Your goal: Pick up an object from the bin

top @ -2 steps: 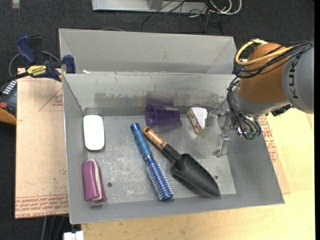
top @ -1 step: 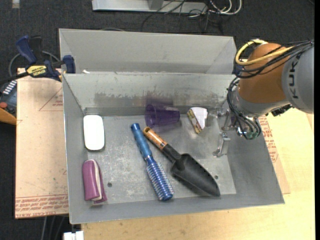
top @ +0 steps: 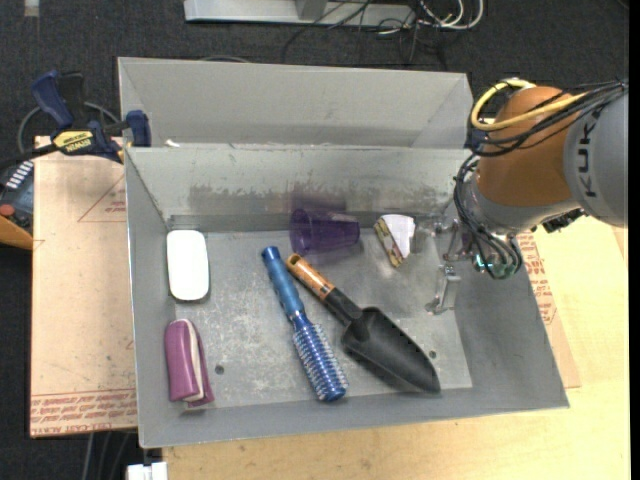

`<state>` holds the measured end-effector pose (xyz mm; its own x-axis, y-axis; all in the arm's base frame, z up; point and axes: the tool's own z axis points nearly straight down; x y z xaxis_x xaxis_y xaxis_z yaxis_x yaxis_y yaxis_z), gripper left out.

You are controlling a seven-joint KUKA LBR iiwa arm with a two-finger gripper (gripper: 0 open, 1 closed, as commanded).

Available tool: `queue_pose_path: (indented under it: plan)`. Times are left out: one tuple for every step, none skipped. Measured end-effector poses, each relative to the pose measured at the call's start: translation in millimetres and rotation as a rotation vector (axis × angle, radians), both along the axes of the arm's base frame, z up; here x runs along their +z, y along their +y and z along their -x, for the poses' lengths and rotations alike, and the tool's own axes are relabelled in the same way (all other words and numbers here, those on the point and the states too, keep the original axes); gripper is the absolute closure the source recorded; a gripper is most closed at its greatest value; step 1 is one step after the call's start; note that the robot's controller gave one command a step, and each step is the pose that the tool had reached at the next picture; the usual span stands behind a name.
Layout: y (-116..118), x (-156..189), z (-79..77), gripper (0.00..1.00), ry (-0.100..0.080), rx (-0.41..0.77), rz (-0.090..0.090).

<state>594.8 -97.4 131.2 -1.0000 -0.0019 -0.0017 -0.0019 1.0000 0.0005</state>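
One pincer (top: 443, 283) hangs low at the bin's (top: 300, 173) right side, close to the sloping wall, over bare floor. Released or clenched? I cannot tell from here, and I see nothing in it. Nearest, just to its left by the back wall, is a small white packet (top: 396, 236), the likeliest pick. Next along is a purple cup (top: 323, 232) on its side. Further out, a black trowel (top: 380, 343) lies just beside a blue brush (top: 306, 330). Well apart on the left are a white bar (top: 188, 264) and a magenta case (top: 185, 360). The risks: dropping here grabs only floor or scrapes the wall, the packet could skid into the corner, and the cup may roll.
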Motion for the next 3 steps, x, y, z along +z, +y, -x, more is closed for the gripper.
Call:
queue_pose_path:
  plan:
    - [0.0,0.0,0.0,0.00,0.000,0.000,0.000]
    - [0.0,0.0,0.0,0.00,0.000,0.000,0.000]
    - [42.0,-54.1,3.5,0.00,-0.010,-0.110,-0.001]
